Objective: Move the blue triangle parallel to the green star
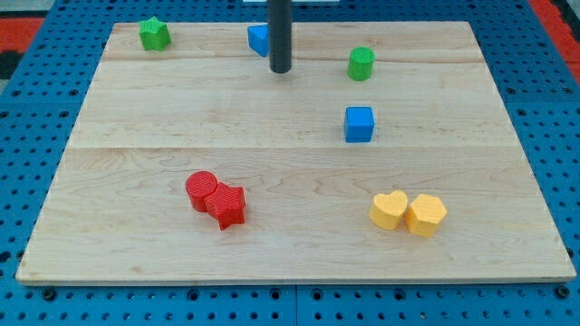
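The blue triangle (259, 39) lies near the view's top, partly hidden behind my rod. The green star (154, 34) sits at the top left corner of the wooden board (136, 181). My tip (280, 69) rests on the board just right of and slightly below the blue triangle, close to it or touching it. The star is well to the left of the triangle, at about the same height in the view.
A green cylinder (361, 63) stands right of my tip. A blue cube (359, 124) lies below it. A red cylinder (201, 189) and red star (227, 206) touch at lower left. A yellow heart (390, 209) and yellow hexagon (426, 215) touch at lower right.
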`<state>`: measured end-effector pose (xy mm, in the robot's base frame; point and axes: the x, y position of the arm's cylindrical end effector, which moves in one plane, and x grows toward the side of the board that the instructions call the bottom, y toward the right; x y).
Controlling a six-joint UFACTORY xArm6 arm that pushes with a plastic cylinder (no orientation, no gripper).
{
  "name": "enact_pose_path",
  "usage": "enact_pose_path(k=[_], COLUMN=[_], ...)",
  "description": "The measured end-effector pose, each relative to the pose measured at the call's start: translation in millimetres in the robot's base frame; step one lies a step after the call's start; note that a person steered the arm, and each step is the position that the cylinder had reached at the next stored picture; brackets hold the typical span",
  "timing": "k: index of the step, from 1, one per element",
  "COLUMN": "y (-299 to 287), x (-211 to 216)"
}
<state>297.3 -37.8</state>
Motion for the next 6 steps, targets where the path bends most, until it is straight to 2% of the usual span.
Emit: enact_pose_path(k=[1, 6], y=[-51, 21], x=[-8, -53])
